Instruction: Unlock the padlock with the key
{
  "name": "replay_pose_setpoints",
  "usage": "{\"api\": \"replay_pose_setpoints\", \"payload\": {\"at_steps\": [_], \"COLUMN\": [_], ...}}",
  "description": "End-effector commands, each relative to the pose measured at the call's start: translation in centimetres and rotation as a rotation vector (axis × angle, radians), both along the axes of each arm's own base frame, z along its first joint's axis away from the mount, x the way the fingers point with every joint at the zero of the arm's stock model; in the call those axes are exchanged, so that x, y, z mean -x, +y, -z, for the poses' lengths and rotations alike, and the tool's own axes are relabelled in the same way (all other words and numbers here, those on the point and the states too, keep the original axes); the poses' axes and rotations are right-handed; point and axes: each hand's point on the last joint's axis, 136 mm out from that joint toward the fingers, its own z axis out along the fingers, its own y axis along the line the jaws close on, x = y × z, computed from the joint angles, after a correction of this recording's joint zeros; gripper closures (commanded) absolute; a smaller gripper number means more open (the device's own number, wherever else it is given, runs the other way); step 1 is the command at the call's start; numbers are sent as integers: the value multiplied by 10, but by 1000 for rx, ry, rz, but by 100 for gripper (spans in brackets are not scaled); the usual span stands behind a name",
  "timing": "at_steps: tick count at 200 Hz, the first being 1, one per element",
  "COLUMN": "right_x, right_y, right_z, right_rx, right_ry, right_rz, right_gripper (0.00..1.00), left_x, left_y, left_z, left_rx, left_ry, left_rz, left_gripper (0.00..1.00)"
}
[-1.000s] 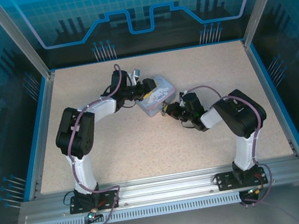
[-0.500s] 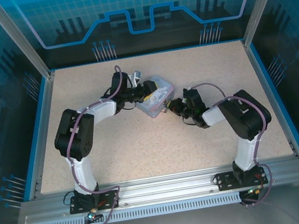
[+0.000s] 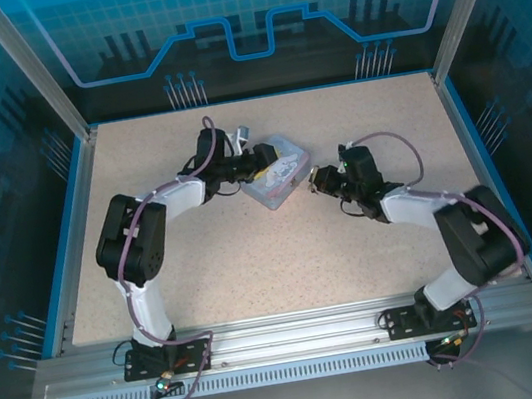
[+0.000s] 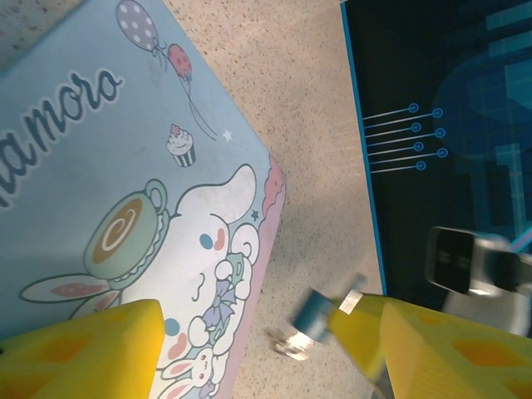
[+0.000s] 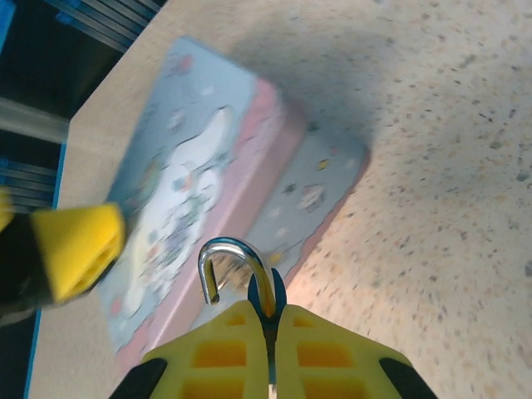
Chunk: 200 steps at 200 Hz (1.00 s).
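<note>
While right gripper (image 5: 266, 326) pinches padlock (image 5: 268, 299), right arm (image 3: 415, 204) stretches low beside tin (image 5: 191, 191).

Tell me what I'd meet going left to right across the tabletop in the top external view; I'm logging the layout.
left gripper → tin → right gripper, which holds the padlock

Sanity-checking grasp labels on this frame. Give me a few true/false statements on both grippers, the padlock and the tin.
1. The right gripper is shut on the padlock. True.
2. The shackle is latched at both ends. False: one end hangs free.
3. The padlock lies flat on the tin lid. False: it is clamped between the right gripper's fingers.
4. The left gripper is at the tin with its fingers spread. True.
</note>
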Motion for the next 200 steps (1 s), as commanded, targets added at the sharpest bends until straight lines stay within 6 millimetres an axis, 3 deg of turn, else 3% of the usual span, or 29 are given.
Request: {"api": "replay_pose_setpoints", "payload": {"at_steps": [1, 34, 68, 91, 118, 138, 200], "right_x": [41, 105, 157, 180, 194, 193, 183], "right_y": [5, 16, 31, 49, 65, 67, 54], "right_z": [-15, -32, -19, -2, 28, 50, 95], "right_rx": [90, 93, 51, 62, 118, 139, 222], "right_ry": [45, 140, 250, 307, 391, 446, 566], "right_rz": [-212, -400, -502, -561, -596, -571, -485], "right_gripper": [91, 91, 91, 91, 91, 90, 86], "left_x": [-4, -13, -4, 15, 43, 63, 104], "left_y": [24, 19, 27, 45, 70, 89, 138], "left_z": [15, -24, -78, -95, -95, -92, -82], "left_rx": [-78, -35, -17, -30, -64, -109, -181], "left_ry": [60, -13, -146, -186, -193, -207, -192], "left_rz": [-39, -22, -33, -71, -127, -181, -296], "left_gripper": [29, 25, 21, 17, 12, 2, 1]}}
